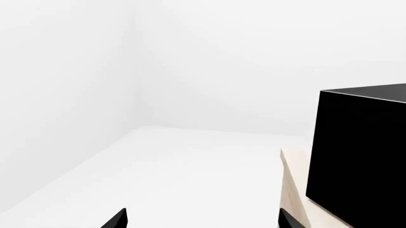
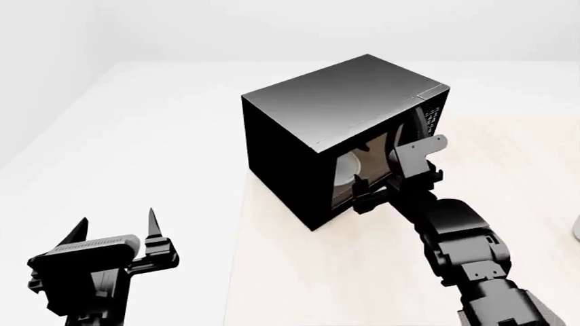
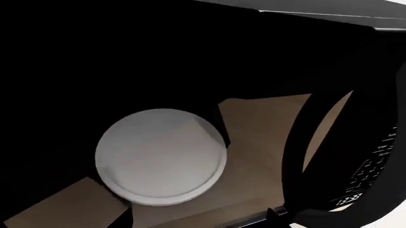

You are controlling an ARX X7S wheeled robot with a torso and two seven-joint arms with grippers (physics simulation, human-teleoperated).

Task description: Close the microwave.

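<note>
The black microwave (image 2: 317,115) stands on the beige table (image 2: 299,272). Its windowed door faces my right arm, and the white plate (image 2: 349,170) shows through the glass. My right gripper (image 2: 373,193) is open, with its fingertips against the door's front. The right wrist view shows the plate (image 3: 161,156), the curved black handle (image 3: 304,156) and the keypad (image 3: 371,175) close up. The door looks near flush with the front; I cannot tell if it is fully shut. My left gripper (image 2: 118,227) is open and empty, low at the left, off the table. The left wrist view shows the microwave's side (image 1: 362,152).
The table's left edge (image 1: 292,171) runs just beside the microwave. White floor and walls lie to the left. A small pale object (image 2: 575,227) shows at the table's right edge, cut off by the view.
</note>
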